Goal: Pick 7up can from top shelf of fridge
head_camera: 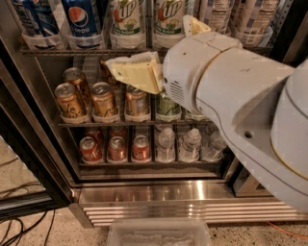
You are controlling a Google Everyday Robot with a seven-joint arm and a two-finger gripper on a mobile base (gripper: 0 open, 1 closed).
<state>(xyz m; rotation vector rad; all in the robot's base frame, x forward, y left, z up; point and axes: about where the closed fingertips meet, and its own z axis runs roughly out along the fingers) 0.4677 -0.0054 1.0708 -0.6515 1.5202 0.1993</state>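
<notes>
Two white 7up cans [126, 19] [168, 18] stand side by side in clear trays on the top shelf [91, 50], a wire rack of the steel fridge [159, 194]. Blue Pepsi cans [79, 20] stand to their left and white-labelled cans [216, 14] to their right. My cream gripper [137, 72] points left just under the top shelf's front edge, below the left 7up can and in front of the middle rack. It holds nothing that I can see. My big white arm [231, 96] covers the right side of the fridge.
Gold cans [103, 98] and a green can [168, 106] stand on the middle rack. Red cans [110, 149] and water bottles [166, 144] stand on the bottom rack. The open black door frame [29, 144] is at the left. A clear plastic bin [159, 233] and cables [14, 226] lie on the floor.
</notes>
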